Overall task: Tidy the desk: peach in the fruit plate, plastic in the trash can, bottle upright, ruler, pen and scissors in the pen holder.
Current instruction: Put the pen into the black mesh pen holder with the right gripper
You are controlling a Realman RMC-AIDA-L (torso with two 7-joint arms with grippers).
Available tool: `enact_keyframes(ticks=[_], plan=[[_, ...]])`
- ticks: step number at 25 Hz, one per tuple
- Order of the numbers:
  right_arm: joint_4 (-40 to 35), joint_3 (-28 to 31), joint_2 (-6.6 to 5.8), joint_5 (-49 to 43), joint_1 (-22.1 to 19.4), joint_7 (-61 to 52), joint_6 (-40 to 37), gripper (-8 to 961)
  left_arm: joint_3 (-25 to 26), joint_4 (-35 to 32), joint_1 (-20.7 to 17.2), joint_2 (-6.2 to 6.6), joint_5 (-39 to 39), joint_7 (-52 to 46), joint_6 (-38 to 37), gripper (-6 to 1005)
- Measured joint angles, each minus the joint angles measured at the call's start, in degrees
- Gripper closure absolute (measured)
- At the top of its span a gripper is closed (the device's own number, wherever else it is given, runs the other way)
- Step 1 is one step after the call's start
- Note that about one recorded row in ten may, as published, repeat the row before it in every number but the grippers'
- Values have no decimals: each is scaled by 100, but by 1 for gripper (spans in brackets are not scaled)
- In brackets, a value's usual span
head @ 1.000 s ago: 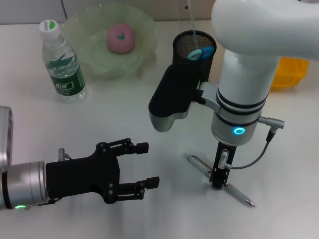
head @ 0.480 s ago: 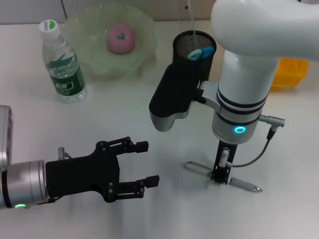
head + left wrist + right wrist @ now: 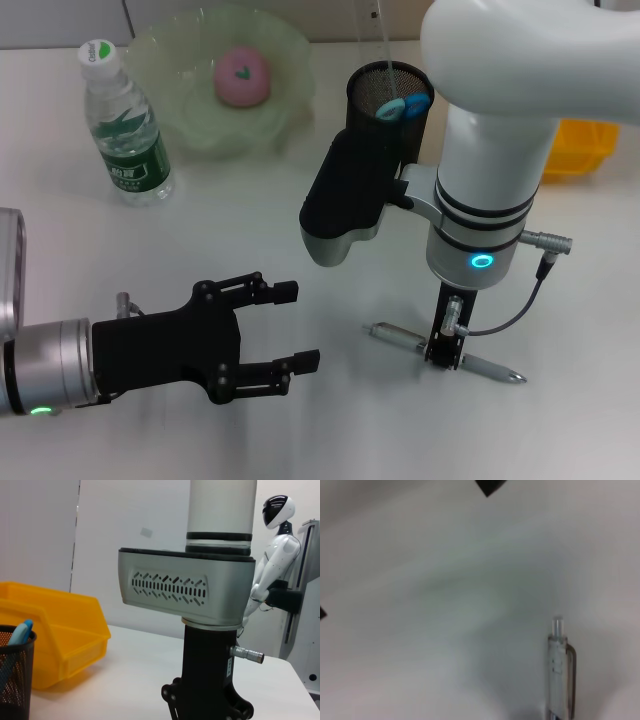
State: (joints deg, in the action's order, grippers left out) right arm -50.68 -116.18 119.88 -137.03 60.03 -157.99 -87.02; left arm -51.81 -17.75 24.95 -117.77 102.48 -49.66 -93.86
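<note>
— Where's the right gripper point(image 3: 443, 352) now?

— Straight down on the pen point(image 3: 446, 353), which lies flat on the table point(image 3: 250, 240). Its fingers look clamped on the barrel's middle, both ends sticking out to either side.

— And the pen holder point(image 3: 389, 104)?

— Behind that gripper, up the table, with blue scissor handles point(image 3: 397, 106) and the clear ruler point(image 3: 374, 30) standing in it. The yellow bin point(image 3: 578, 145) is off to its right.

— The other arm?

— The left gripper point(image 3: 270, 340) hovers well to the left of the pen, jaws spread apart, holding nothing. Farther back, the bottle point(image 3: 124, 128) stands upright beside the fruit plate point(image 3: 180, 110), the peach point(image 3: 242, 78) in it.
</note>
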Motion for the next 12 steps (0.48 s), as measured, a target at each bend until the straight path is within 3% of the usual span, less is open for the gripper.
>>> enact_keyframes(ticks=[12], plan=[[-38, -93, 0, 0, 1, 35, 45, 787, 5, -10, 10, 0, 0, 0, 0, 216]])
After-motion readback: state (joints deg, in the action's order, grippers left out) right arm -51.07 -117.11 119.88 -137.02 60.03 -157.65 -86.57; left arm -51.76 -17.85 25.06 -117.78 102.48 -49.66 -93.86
